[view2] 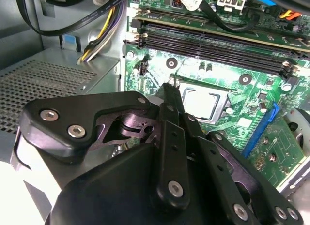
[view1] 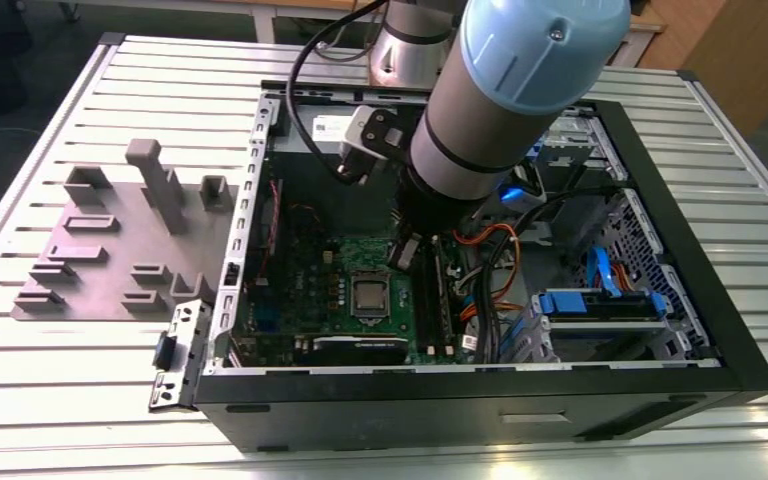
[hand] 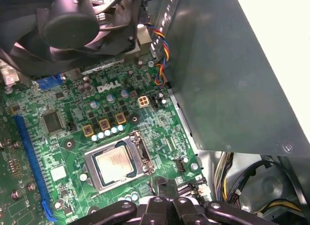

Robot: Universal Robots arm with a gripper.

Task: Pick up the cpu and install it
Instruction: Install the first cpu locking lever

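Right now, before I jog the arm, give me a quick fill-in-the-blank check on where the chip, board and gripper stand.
1. The small square silvery cpu lies in the metal socket frame on the ____ motherboard.
2. The black gripper is ____ the cpu, not touching it.
3. The motherboard sits inside the open black computer ____.
4. A long ____ slot runs beside the socket.

Missing words: green; above; case; blue

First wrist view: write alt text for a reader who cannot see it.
The cpu sits in its socket on the green motherboard, inside a silver socket frame. The gripper hangs just beside the socket. A black fan is mounted past the board.
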